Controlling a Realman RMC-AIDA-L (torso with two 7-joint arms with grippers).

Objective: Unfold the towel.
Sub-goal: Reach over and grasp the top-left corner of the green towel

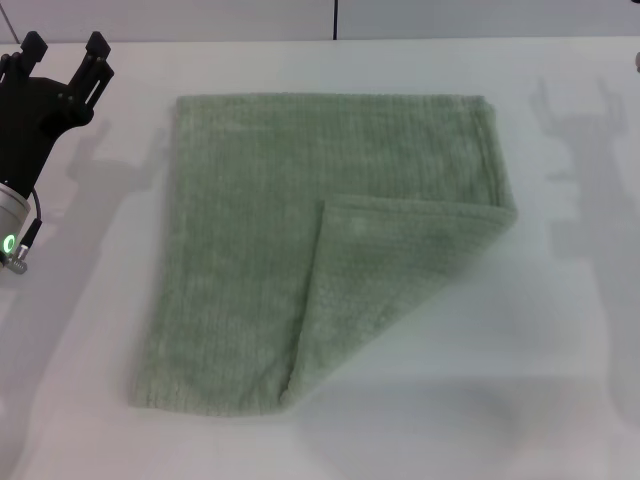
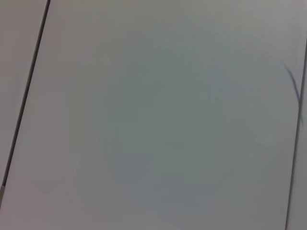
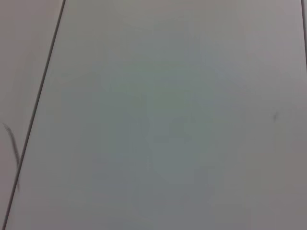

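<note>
The pale sage-green towel (image 1: pixel 260 230) lies flat on the white table (image 1: pixel 570 330) in the head view, at the middle. Its near right corner is folded over toward the middle, making a triangular flap (image 1: pixel 385 285). My left gripper (image 1: pixel 65 45) is at the far left, raised off the table and well clear of the towel, with its two black fingers (image 1: pixel 97 45) apart and nothing between them. My right gripper is out of view; only its shadow falls on the table at the right. Both wrist views show only pale wall panels with dark seams.
The table's back edge (image 1: pixel 400 38) runs along the top of the head view, with a dark seam (image 1: pixel 335 18) behind it. Bare white table surrounds the towel on all sides.
</note>
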